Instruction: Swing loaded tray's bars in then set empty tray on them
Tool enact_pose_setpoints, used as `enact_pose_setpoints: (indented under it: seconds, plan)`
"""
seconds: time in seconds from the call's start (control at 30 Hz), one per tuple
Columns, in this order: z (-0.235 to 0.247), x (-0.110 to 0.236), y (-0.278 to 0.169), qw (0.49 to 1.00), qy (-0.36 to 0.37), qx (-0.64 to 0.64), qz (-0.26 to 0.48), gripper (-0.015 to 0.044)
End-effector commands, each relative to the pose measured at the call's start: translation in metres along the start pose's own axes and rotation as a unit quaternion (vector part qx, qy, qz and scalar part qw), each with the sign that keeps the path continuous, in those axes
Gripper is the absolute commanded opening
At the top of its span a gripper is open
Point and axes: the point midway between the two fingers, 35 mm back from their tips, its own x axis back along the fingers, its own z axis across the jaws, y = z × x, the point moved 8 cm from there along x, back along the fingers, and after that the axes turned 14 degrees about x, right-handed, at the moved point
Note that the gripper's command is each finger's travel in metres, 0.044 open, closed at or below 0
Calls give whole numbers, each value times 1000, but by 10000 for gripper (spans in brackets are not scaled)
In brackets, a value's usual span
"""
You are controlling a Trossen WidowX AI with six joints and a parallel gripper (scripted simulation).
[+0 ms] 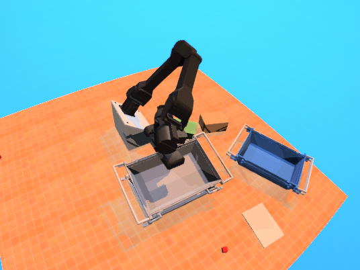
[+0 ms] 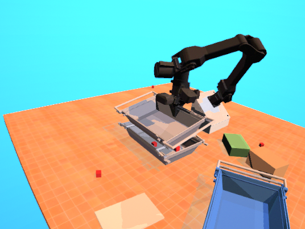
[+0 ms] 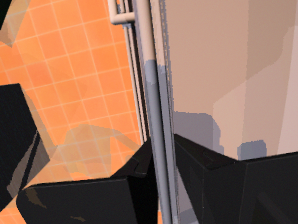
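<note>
So we've got the hand (image 2: 176,111) clamped on the long side wall of the empty tray (image 2: 159,122), and from the wrist view we can see a black finger (image 3: 100,197) on the outside of the wall and the other one inside. The tray hangs in the air right above the loaded tray (image 2: 170,155), tilted a bit, with the end toward the arm's base riding higher than the far end. In the exterior view we see a gap between the two trays, and two small red blocks (image 2: 154,144) peek out of the lower one under the upper tray's rim. The empty tray's own wire bars (image 1: 118,188) are swung out past its ends. We can't really make out how the loaded tray's bars sit, since the upper tray covers most of it. Elsewhere on the orange desk (image 1: 60,168) we've got a blue tray (image 1: 268,161) well off to the side, a green box (image 2: 235,144) touching a brown box (image 2: 266,162), a pale flat sheet (image 1: 262,225), and a few stray red cubes (image 2: 98,173).
</note>
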Motion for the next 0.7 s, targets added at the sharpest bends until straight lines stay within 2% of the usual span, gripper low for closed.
enact_pose_setpoints:
  seconds: [0.0, 0.67]
  plan:
    - [2, -6, 3, 1000, 8, 0, -2, 0]
    - [5, -13, 3, 1000, 8, -1, -2, 0]
